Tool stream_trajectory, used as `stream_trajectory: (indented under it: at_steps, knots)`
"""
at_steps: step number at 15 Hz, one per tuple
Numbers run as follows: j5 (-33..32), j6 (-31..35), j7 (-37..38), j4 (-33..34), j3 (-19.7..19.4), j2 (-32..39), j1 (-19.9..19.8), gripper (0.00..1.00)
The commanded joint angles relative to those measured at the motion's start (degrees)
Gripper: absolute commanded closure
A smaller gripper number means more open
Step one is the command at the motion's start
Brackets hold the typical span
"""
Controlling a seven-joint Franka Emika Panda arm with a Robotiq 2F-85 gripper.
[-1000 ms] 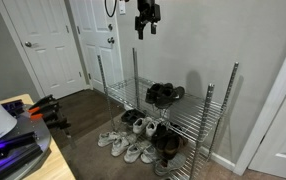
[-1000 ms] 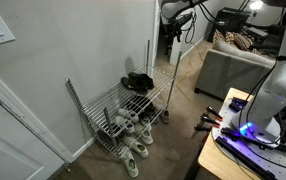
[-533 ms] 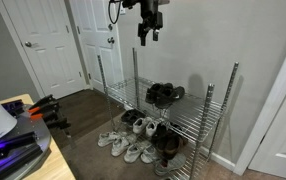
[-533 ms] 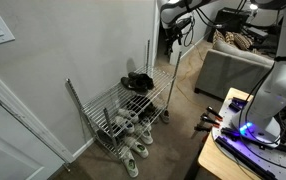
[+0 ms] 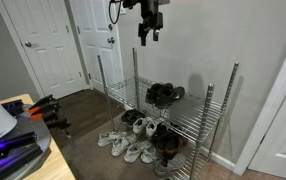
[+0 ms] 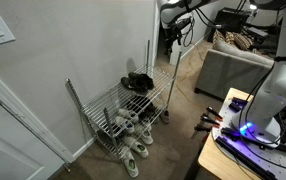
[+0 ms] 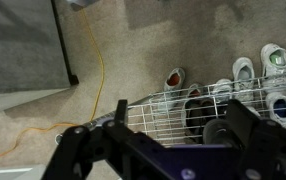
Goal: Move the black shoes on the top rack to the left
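Observation:
The black shoes (image 5: 164,95) sit side by side on the top rack (image 5: 189,110), towards one end of this chrome wire shelf. They also show in an exterior view (image 6: 138,81), on the rack's upper shelf (image 6: 107,101). My gripper (image 5: 146,33) hangs high above the rack, well clear of the shoes, fingers pointing down. It also shows at the top of an exterior view (image 6: 173,30). In the wrist view the gripper (image 7: 168,140) is open and empty, its two fingers wide apart. The wire shelf (image 7: 168,100) lies far below it.
Several white and grey sneakers (image 5: 128,147) and a dark pair lie under the rack on the lower level. White doors (image 5: 43,45) stand behind. A desk with equipment (image 5: 13,145) is in front. A grey couch (image 6: 233,65) and a yellow cable (image 7: 98,70) are nearby.
Over the last second the arm shifted slightly, bringing the gripper a little lower above the rack. It is still moving. The shoes have not moved.

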Motion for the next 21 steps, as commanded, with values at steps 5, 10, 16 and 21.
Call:
stream_trajectory:
  at_steps: [5,10,16,21]
  knots:
    - [9.0,8.9,-0.7,1.4,1.1,9.6,-1.1,0.00]
    - [12.2,14.6,-3.0,2.5,2.5,15.9,-1.5,0.00]
    - [18.0,30.7,-7.3,2.6,6.0,21.8,-2.7,0.00]
    - [17.5,31.8,-11.8,2.7,7.2,23.5,-2.9,0.00]
